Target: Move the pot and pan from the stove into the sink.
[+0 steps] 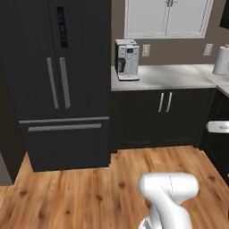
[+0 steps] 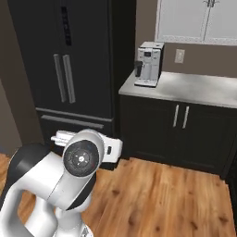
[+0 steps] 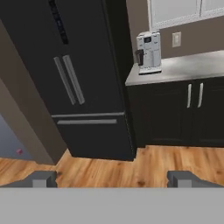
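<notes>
The pot, the pan, the stove and the sink are out of view. My gripper (image 3: pixel 113 179) is open, its two dark fingertips (image 3: pixel 41 178) standing far apart at the bottom of the hand view with nothing between them. It points across a wooden floor toward a black fridge and dark cabinets. My white arm (image 2: pixel 81 159) rises in the lower left of the right base view, folded close to the base.
A tall black fridge (image 1: pixel 58 85) stands ahead on the left. To its right, dark lower cabinets (image 1: pixel 163 116) carry a pale counter (image 1: pixel 179 77) with a silver coffee machine (image 1: pixel 128 59) and a white paper roll (image 1: pixel 221 60). Wooden floor (image 1: pixel 89 192) lies between me and them.
</notes>
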